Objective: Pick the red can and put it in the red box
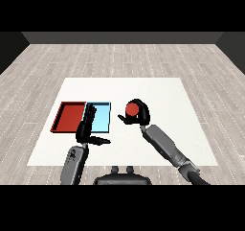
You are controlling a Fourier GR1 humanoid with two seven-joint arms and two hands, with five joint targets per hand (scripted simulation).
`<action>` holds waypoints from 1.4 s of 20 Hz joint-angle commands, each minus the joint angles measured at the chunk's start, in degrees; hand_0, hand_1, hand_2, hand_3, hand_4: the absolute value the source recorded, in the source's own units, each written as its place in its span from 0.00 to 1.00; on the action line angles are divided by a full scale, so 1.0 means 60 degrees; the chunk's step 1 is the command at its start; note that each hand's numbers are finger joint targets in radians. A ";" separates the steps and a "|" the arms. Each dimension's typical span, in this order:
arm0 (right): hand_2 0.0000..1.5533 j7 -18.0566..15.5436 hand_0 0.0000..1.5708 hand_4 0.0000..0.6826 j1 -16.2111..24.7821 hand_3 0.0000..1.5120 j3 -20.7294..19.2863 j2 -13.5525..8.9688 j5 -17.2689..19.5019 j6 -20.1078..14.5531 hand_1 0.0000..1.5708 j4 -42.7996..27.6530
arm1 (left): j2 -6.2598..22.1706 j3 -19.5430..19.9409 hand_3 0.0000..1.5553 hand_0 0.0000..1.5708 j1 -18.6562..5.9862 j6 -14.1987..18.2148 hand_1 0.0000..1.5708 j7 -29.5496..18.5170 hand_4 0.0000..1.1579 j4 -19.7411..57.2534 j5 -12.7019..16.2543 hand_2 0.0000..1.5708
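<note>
Near the middle of the frame, just right of centre, the robot's black right hand [139,113] curls round the small red cylindrical can [131,110], fingers arching over its top and right side and the thumb showing below its left edge. The can's round red face is turned toward the viewer, and it sits inside the grasp above the flat white table [162,88], to the right of both trays. Whether the can touches the table surface cannot be told from this view. The grey right forearm [165,146] slopes down from the hand toward the lower right of the frame.

Left of centre, the shallow red rectangular tray [70,117] and the shallow light blue rectangular tray [101,117] lie side by side, edges touching, the red one further left. The black left hand [87,124] rises in front of the seam between them, its fingers straight and pointing up the frame, the thumb stretched out toward the right; it holds nothing. Its grey forearm [74,160] drops to the lower left. The can stays apart from the blue tray's right edge, with bare table between them
</note>
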 commanded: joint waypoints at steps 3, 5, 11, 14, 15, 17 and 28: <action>0.91 -0.0192 0.92 0.93 0.0481 0.91 -0.0131 0.0689 0.0839 0.0024 0.92 -0.0461 | -0.0024 -0.1121 0.00 0.00 -0.0116 0.0795 0.00 0.1179 0.00 -0.0341 -0.0584 0.00; 0.91 0.0333 0.90 0.92 0.0997 0.92 -0.0166 0.0117 0.1194 0.0029 0.90 -0.1510 | -0.0024 -0.1602 0.00 0.00 -0.0656 0.1450 0.00 0.1031 0.00 0.0253 -0.0676 0.00; 0.92 0.0317 0.92 0.91 0.1514 0.92 -0.0864 0.0368 0.1670 0.0919 0.92 -0.1860 | -0.0025 -0.1829 0.00 0.00 -0.1127 0.1688 0.00 0.0307 0.00 0.1729 -0.0167 0.00; 0.92 0.1021 0.92 0.91 0.1005 0.92 -0.1010 0.0559 0.2243 0.0910 0.92 -0.1990 | -0.0025 -0.1871 0.00 0.00 -0.1360 0.1817 0.00 0.0839 0.00 0.1814 -0.0035 0.00; 0.93 0.0820 0.92 0.92 0.0901 0.92 -0.1131 0.0749 0.2106 0.0975 0.92 -0.1970 | -0.0025 -0.1674 0.00 0.00 -0.2121 0.2018 0.00 0.0758 0.00 0.2623 0.0019 0.00; 0.93 0.0734 0.92 0.95 0.1127 0.92 -0.1272 0.0863 0.2392 0.1188 0.92 -0.1830 | -0.0025 -0.2512 0.00 0.00 -0.1828 0.2593 0.00 0.0395 0.00 0.2845 0.0122 0.00; 0.92 0.1309 0.93 0.97 0.1509 0.92 -0.1032 0.2011 0.3775 0.1149 0.93 -0.2389 | -0.0025 -0.2608 0.00 0.00 -0.1918 0.2392 0.00 0.0580 0.00 0.2925 0.0663 0.00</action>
